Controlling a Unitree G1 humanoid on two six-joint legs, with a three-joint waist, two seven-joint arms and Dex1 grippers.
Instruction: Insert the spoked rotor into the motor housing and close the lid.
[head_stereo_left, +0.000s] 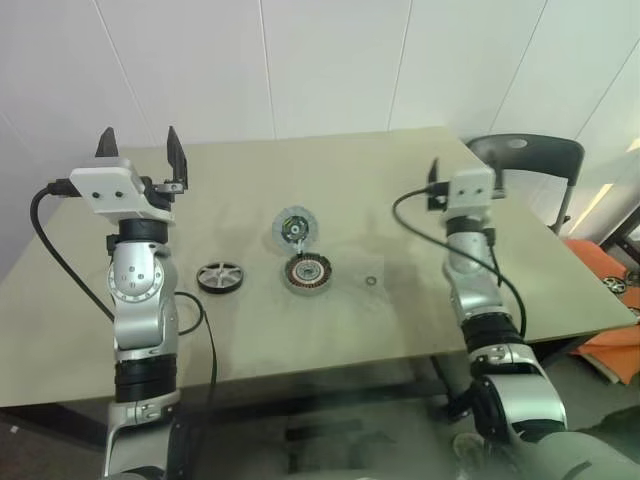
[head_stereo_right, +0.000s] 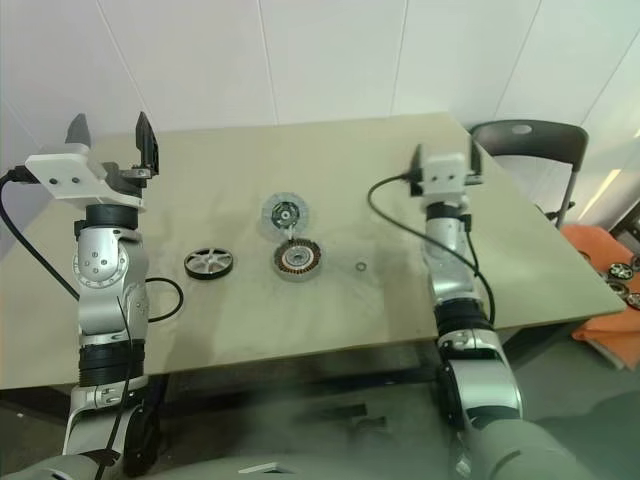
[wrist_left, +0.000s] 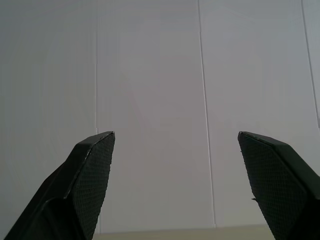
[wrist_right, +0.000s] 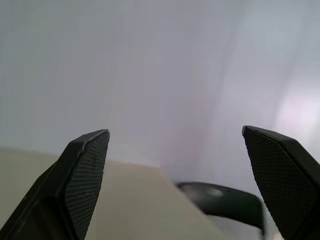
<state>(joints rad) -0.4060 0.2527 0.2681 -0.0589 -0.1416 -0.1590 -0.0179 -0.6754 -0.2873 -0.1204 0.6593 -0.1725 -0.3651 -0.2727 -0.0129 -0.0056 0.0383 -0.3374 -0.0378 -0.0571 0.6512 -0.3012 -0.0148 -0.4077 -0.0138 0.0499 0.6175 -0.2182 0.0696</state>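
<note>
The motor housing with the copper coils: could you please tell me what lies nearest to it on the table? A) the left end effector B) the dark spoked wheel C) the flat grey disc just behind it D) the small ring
C: the flat grey disc sits right behind the motor housing, nearly touching it, while the dark spoked wheel and the small ring lie further off to either side.

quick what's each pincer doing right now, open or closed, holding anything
Left pincer: open, holding nothing, raised above the table.
Right pincer: open, holding nothing, also raised.
</note>
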